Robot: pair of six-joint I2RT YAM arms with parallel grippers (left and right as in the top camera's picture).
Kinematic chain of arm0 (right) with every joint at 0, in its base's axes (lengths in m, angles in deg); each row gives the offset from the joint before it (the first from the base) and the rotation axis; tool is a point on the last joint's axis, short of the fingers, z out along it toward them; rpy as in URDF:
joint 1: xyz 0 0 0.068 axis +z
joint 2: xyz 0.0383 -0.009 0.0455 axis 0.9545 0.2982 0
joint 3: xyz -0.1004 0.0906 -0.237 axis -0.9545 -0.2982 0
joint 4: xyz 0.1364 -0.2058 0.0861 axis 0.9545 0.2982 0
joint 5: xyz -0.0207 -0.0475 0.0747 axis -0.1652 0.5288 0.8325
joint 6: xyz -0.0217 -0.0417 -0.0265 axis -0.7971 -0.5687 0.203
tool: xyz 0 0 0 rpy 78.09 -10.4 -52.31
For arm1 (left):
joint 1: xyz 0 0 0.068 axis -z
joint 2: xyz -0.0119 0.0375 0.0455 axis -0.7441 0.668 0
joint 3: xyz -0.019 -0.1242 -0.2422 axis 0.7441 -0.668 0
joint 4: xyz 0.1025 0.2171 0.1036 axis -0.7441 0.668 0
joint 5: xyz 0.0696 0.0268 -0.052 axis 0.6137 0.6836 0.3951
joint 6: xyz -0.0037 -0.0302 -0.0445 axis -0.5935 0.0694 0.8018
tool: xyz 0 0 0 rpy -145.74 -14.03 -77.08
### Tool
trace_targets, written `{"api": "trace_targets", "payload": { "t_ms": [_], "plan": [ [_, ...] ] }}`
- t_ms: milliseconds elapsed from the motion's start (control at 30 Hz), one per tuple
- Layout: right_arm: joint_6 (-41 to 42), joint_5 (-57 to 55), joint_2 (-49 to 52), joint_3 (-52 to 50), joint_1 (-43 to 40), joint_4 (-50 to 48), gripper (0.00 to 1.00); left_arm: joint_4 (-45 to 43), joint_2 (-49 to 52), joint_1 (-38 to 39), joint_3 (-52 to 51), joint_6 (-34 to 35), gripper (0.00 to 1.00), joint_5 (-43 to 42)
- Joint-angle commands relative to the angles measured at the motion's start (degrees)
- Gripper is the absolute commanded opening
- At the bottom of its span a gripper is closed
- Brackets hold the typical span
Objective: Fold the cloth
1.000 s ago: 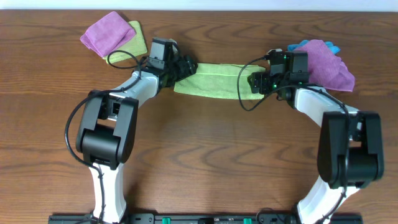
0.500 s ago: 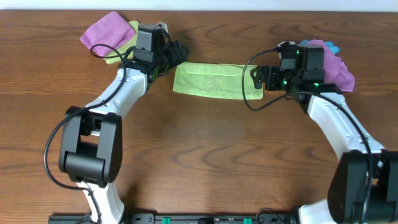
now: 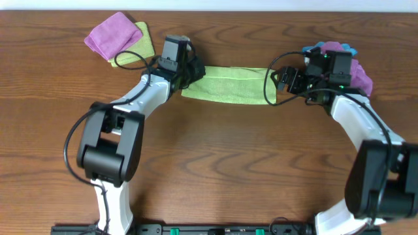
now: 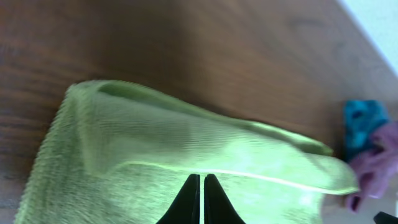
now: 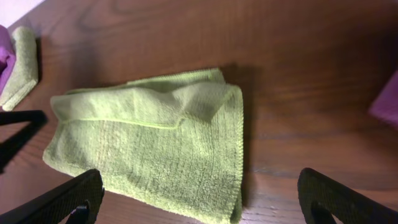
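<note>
The green cloth (image 3: 228,85) lies as a long folded strip across the back middle of the table. In the right wrist view the cloth (image 5: 155,149) has its upper layer rumpled. My left gripper (image 3: 191,68) is over the strip's left end. In the left wrist view that gripper (image 4: 196,177) is shut, tips together just above the cloth (image 4: 155,137), and I see no fabric between them. My right gripper (image 3: 279,79) is at the strip's right end. It (image 5: 199,202) stands wide open, one finger on each side of the cloth's near corner.
A purple cloth (image 3: 111,34) on a folded green one (image 3: 136,51) sits at the back left. A purple cloth (image 3: 358,70) and a blue one (image 3: 320,47) lie at the back right, close behind my right wrist. Cables loop beside both grippers.
My left gripper has closed fully; it drew back toward the left pile, then returned over the cloth's left end. My right gripper opened slightly wider and shifted a little right.
</note>
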Motion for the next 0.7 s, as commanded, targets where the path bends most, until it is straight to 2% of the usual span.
{"api": "trace_targets", "payload": {
  "t_ms": [0,667],
  "plan": [
    [2.8,3.8,2.7,0.9,0.0,-0.8,0.99,0.0,3.0,-0.3,0.5,0.0,0.06,1.4],
    [7.4,4.3,10.3,0.9,3.1,-5.6,0.99,2.3,5.5,-0.3,0.5,0.0,0.06,3.9]
  ]
}}
